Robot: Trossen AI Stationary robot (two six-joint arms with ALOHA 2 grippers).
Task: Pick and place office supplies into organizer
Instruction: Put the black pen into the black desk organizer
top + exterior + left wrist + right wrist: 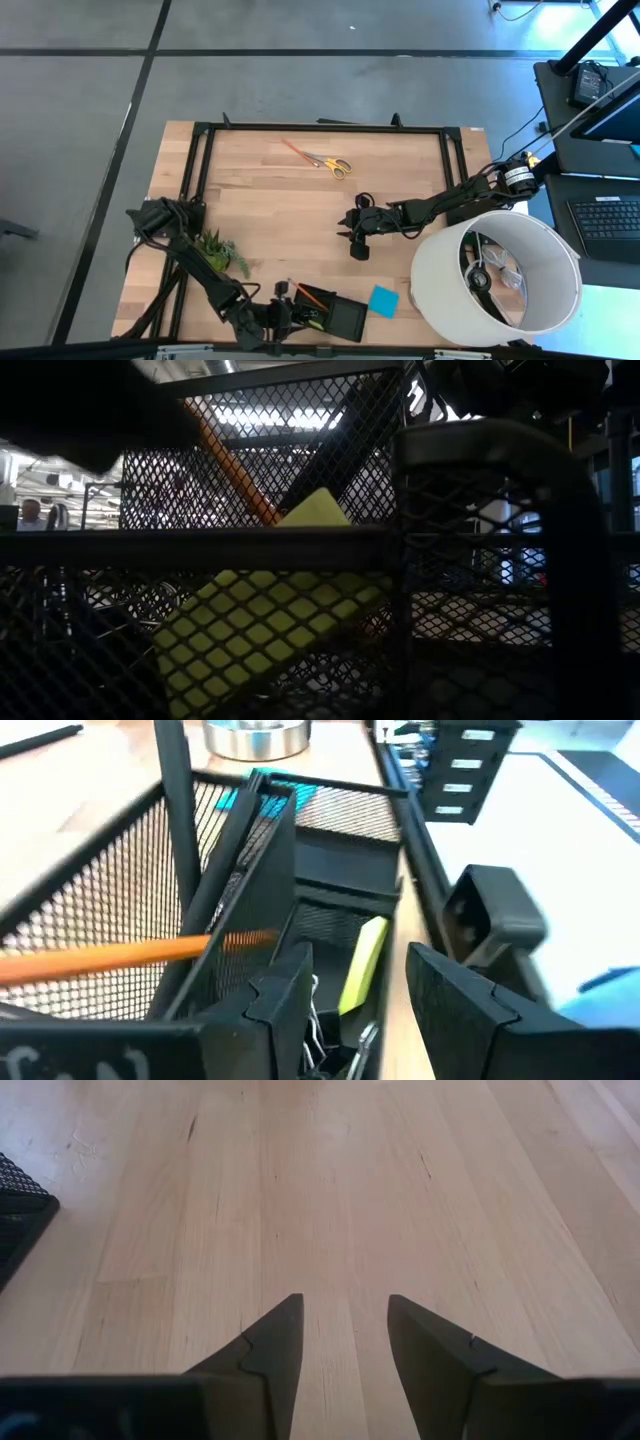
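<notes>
The black mesh organizer point(340, 318) stands at the table's near edge. In the left wrist view the organizer point(330, 850) holds an orange pencil point(120, 957), a black pen point(172, 810), a yellow block point(363, 960) and small clips point(318, 1038). The low view shows the yellow block point(270, 630) leaning against the mesh, with the pencil point(235, 470) behind it. My left gripper point(283, 318) point(370, 1020) is open at the organizer's left end, touching nothing I can see. The blue note pad point(383, 301) lies just right of the organizer. Yellow-handled scissors point(333, 165) lie near the far edge. My right gripper point(357, 248) point(345, 1330) is open over bare wood mid-table.
A large white lampshade point(495, 280) stands at the near right corner, close to the right arm. A small green plant point(222, 252) sits beside the left arm. A thin orange-red stick point(295, 150) lies next to the scissors. Bare wood point(280, 205) spreads across the table's middle.
</notes>
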